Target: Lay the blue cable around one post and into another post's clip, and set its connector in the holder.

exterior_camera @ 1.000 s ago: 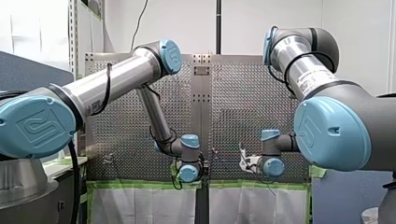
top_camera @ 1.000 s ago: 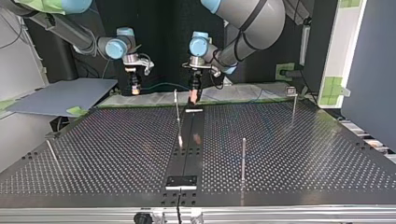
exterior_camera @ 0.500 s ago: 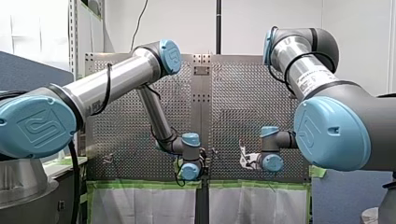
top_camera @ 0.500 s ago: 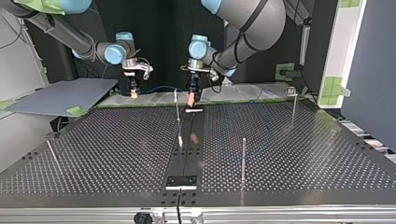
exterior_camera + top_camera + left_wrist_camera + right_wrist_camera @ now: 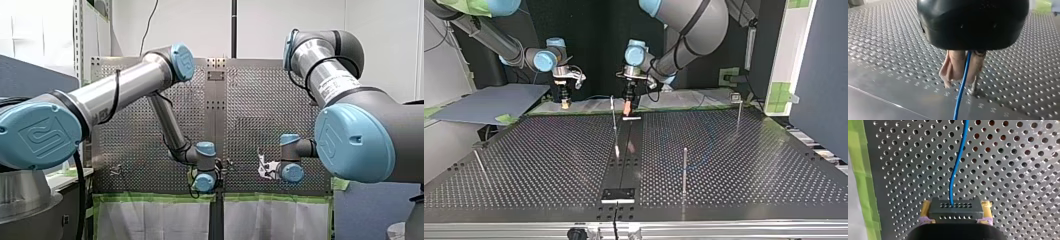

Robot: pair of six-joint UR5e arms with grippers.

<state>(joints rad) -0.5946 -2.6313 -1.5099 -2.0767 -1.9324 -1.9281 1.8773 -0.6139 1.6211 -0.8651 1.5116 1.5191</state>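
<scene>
At the top view's left, well left of the black centre strip [image 5: 623,155] of the perforated table [image 5: 524,165], a thin leaning post [image 5: 479,162] stands by the table's edge. Farther back, also left of the strip, my right gripper [image 5: 566,103] hangs pointing down. In its wrist view the yellow pads [image 5: 925,210] press on both sides of the black connector [image 5: 955,213]. The blue cable [image 5: 950,190] leaves the connector's face and runs off over the holes, with green tape [image 5: 859,170] along the table's edge beside it. Just left of the strip's far end rises a slim post [image 5: 613,114]. Over that far end my left gripper [image 5: 627,107] points down. Its wrist view shows beige-padded fingers [image 5: 951,68] pinched together on the cable, which passes between them to the table; I cannot tell whether the tips touch the surface. At the strip's near end lies a dark block [image 5: 619,194], well apart from the connector. Right of the strip stands a straight post [image 5: 684,170]. Farther right and back is a post with a small head [image 5: 737,107]. In the top view the cable is too faint to trace past any post. In the front view both grippers are hidden behind the wrists.
</scene>
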